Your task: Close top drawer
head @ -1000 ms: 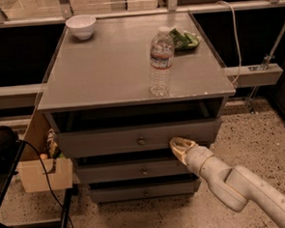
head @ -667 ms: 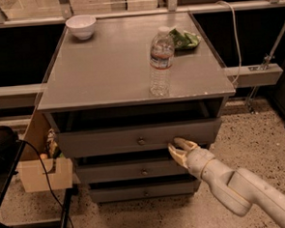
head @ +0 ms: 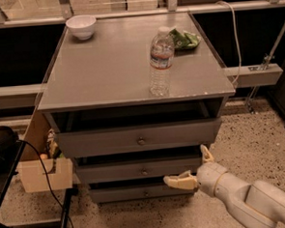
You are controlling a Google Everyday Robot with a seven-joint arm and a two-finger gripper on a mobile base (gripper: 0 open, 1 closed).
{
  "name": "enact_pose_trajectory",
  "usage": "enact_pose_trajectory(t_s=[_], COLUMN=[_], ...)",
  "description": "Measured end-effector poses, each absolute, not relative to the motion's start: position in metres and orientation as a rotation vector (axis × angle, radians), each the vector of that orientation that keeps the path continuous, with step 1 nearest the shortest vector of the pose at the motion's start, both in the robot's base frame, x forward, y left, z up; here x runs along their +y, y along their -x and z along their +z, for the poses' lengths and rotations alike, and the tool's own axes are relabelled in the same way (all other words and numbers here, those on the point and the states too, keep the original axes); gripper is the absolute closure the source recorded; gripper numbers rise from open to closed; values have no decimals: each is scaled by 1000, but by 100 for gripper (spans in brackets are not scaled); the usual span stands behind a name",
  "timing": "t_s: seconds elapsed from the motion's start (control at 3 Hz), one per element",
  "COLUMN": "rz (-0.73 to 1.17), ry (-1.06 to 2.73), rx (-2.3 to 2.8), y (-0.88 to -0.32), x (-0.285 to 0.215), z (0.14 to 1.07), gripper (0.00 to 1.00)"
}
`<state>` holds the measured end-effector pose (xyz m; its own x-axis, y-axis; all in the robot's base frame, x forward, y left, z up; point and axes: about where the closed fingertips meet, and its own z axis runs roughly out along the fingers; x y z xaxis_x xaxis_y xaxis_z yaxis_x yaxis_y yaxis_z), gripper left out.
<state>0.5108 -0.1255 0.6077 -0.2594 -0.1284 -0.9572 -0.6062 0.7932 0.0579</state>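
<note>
Cardboard box point(head: 39, 174) stands at far left, beside the grey cabinet point(head: 106, 74). Bowl point(head: 81, 26) sits on the cabinet top's back left corner. Under the top, the top drawer point(head: 100, 141) sticks out partway. Its front stands proud of the 2 lower drawers point(head: 117, 171), a dark gap shows above it, and its knob point(head: 141, 141) is at centre. Bottle point(head: 161, 61) stands upright near the top's front right, and a green packet point(head: 184, 38) lies behind it. Gripper point(head: 186, 165) hangs low at right, in front of the 2 lower drawers and below the top drawer's right end. Its jaws are spread wide and hold nothing: 1 finger points left, the other up.
</note>
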Motion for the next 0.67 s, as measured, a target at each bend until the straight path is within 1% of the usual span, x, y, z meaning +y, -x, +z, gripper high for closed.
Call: enact_pose_trajectory(t_s=[0.33, 0.67], rz=[454, 454], ry=[593, 593], rx=[1797, 1797], y=[-514, -514], x=[-132, -132], z=[624, 624], gripper=[0, 0])
